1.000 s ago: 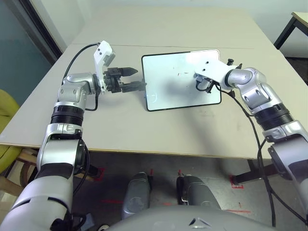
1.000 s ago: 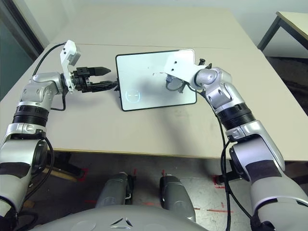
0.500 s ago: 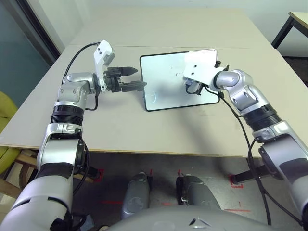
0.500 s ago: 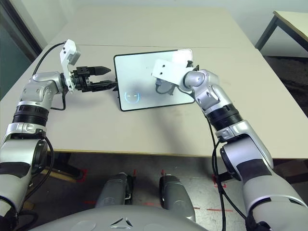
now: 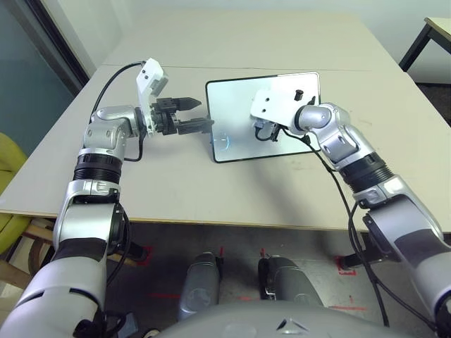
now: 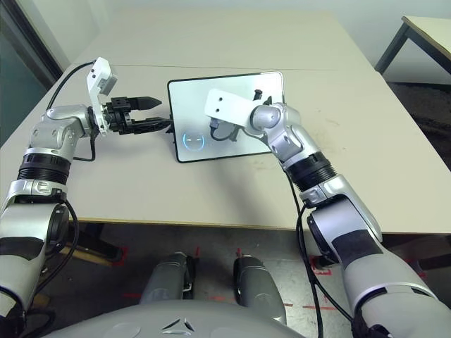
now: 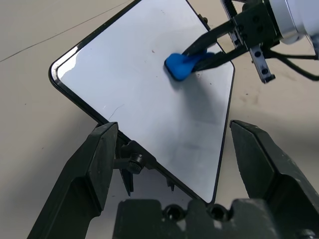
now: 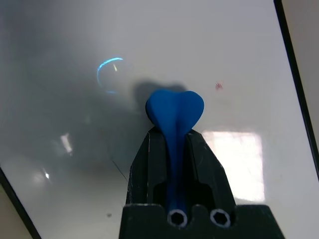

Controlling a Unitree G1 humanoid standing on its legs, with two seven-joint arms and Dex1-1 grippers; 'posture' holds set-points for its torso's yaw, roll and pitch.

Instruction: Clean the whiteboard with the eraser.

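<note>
Right end effector [image 7: 212, 50] pinches eraser [image 7: 180, 64] against whiteboard [image 5: 239, 116] centre, wiping. Left end effector [image 5: 189, 116] spread wide at board's 9 o'clock edge, likely steadying it on worktop [image 5: 211, 183].

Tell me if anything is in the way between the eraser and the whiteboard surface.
Nothing visible. The right gripper is shut on the blue eraser, whose tip is at the whiteboard, with bare board around it. The left gripper is open at the board's edge, apart from the eraser.
</note>
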